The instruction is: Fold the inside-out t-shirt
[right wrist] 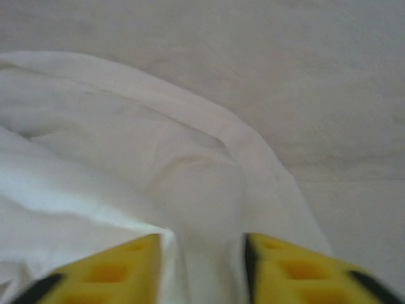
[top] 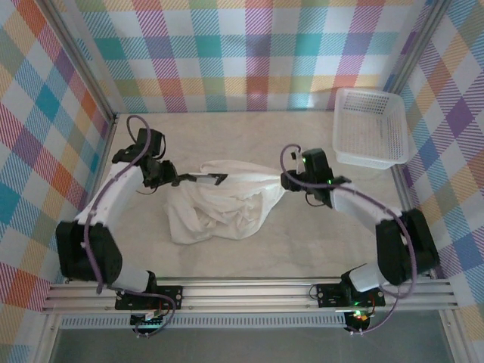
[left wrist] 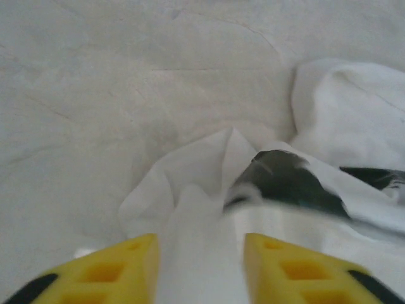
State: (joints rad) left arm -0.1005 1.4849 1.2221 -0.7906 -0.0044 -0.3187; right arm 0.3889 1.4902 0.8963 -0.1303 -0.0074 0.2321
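Top external: t-shirt (top: 219, 208) crumpled on bench (top: 318, 234), no fold yet made; I read left end effector (left wrist: 201, 253) and right end effector (right wrist: 202, 253) half-open astride it.

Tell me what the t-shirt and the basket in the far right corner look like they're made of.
T-shirt: soft cloth, likely cotton knit, matte white; it lies in limp folds and wrinkles. Basket: probably rigid white plastic; its mesh walls hold a crisp shape.
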